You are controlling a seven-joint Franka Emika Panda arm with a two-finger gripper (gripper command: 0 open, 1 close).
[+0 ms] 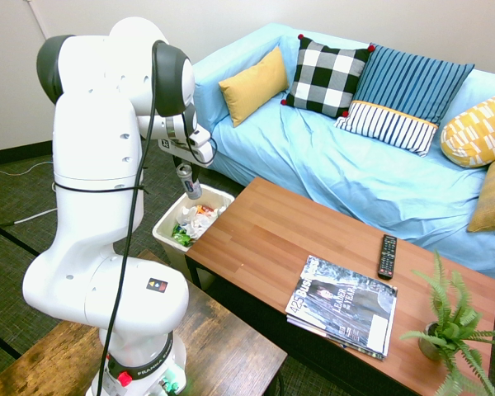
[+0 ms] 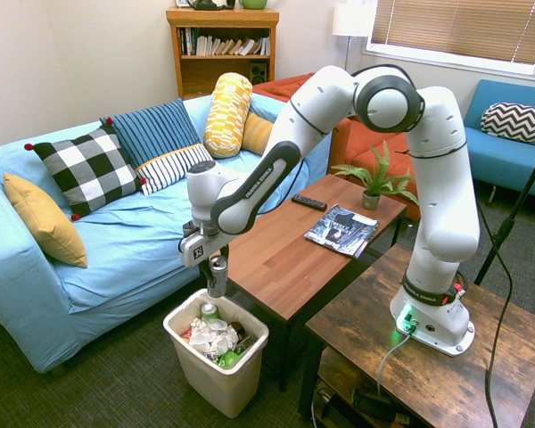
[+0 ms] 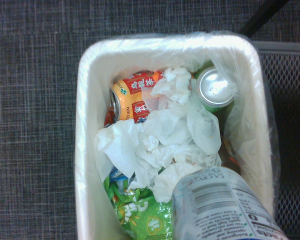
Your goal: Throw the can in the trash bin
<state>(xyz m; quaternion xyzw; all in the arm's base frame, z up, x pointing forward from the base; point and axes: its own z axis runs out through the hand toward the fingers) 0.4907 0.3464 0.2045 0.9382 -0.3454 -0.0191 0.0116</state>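
Observation:
My gripper (image 1: 184, 167) (image 2: 216, 261) is shut on the can (image 1: 189, 182) (image 2: 217, 277), a small silver can that hangs upright just below the fingers. It is held directly above the white trash bin (image 1: 162, 234) (image 2: 219, 385), a short way over its rim. The wrist view looks straight down into the trash bin (image 3: 85, 150), with the can (image 3: 225, 205) and its printed label rising from the bottom edge. The bin holds crumpled white tissue (image 3: 160, 135), an orange-and-red can (image 3: 132, 97), a green-sided can (image 3: 215, 87) and green wrappers (image 3: 140, 215).
The bin stands on dark carpet between the light blue sofa (image 1: 346, 173) and the end of the wooden coffee table (image 1: 264, 239). On the table lie magazines (image 1: 344, 304), a remote (image 1: 387, 256) and a potted plant (image 1: 450, 326). A darker wooden table (image 2: 428, 374) bears the arm.

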